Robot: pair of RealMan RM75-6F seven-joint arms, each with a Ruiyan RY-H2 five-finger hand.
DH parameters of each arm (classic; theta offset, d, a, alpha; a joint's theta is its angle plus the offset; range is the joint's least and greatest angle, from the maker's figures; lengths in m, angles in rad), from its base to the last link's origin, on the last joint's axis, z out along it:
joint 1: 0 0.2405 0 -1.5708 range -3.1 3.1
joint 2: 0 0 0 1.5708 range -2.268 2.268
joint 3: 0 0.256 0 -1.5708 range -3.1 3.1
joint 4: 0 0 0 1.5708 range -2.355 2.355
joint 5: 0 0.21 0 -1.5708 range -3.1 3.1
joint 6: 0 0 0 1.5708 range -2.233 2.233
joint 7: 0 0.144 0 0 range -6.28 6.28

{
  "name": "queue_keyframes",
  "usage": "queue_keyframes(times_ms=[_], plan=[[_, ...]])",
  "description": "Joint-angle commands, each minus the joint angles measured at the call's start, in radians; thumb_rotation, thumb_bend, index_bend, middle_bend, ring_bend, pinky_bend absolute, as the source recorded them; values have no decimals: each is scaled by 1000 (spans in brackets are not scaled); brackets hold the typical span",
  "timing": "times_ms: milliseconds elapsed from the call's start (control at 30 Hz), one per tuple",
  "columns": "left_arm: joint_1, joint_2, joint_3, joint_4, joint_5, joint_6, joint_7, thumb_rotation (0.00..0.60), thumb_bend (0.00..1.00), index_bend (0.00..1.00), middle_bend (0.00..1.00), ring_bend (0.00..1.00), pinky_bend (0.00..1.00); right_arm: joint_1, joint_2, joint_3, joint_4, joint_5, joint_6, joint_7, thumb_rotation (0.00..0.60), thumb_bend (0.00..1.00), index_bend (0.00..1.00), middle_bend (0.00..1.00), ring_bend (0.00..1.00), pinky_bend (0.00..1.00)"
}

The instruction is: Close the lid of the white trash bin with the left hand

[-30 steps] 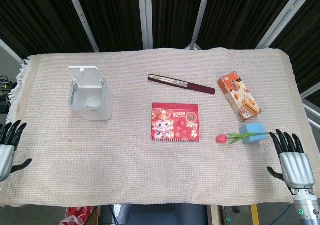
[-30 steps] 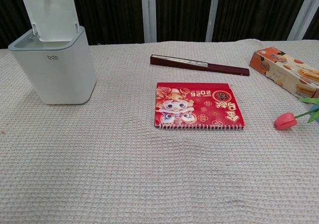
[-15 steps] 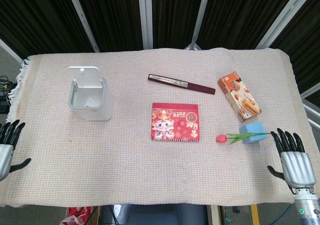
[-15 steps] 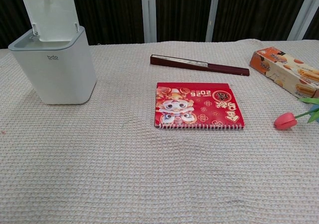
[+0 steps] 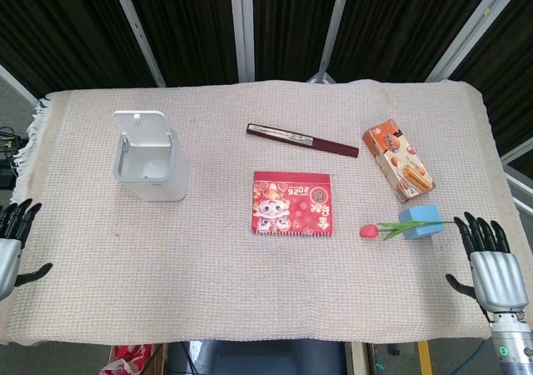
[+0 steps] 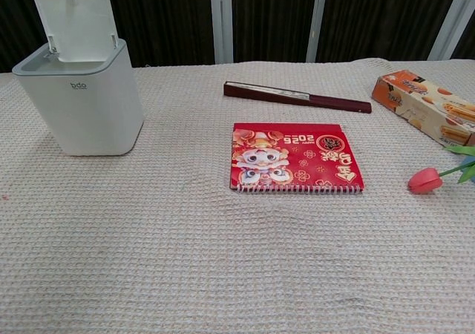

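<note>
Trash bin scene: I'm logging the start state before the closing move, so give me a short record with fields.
bin: white trash bin, upright at the table's left
lid: lid open, tilted up behind the opening
left hand: left hand at the table's left edge, fingers apart, holding nothing, apart from the bin
right hand: right hand at the right edge, fingers apart, holding nothing
task state: lid not yet closed
</note>
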Motion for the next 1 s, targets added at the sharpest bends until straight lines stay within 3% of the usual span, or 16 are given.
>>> queue_keyframes(times_ms=[33,67,133,167,233,300,367,600,800,1000], plan=[[-16,19,-21,-25,-15,-9,8,600,44,0,0,0,19,0,-1,1,-2,1,1,7,600,195,0,0,0,0],[-26,28,-35,-36,-24,-14,16,600,71,0,0,1,49,0,-2,2,-3,2,1,10,600,195,0,0,0,0],[-46,44,-62,-59,-48,-27,35,600,166,0,37,63,205,0,-3,4,-5,8,-1,15,600,195,0,0,0,0],[-60,54,-79,-74,-64,-37,46,600,230,0,115,160,338,0,-3,5,-6,12,-4,17,600,195,0,0,0,0],[-98,75,-124,-103,-98,-59,74,600,338,0,365,411,573,2,-4,8,-9,20,-8,19,600,195,0,0,0,0],[-134,91,-161,-127,-130,-88,93,600,417,0,604,620,728,2,-4,10,-12,26,-11,23,600,194,0,0,0,0],[-173,109,-195,-153,-178,-131,119,600,475,0,732,728,798,3,-3,12,-14,30,-12,26,600,194,0,0,0,0],[-341,146,-299,-207,-404,-321,244,600,627,0,959,924,924,4,1,19,-21,51,-22,42,600,194,0,0,0,0],[-526,129,-350,-176,-696,-476,396,600,682,31,1000,966,960,7,4,30,-18,72,-31,64,600,194,0,0,0,0],[-678,86,-356,-121,-927,-501,522,600,686,82,1000,970,967,9,13,32,-24,83,-45,94,600,194,0,0,0,0]])
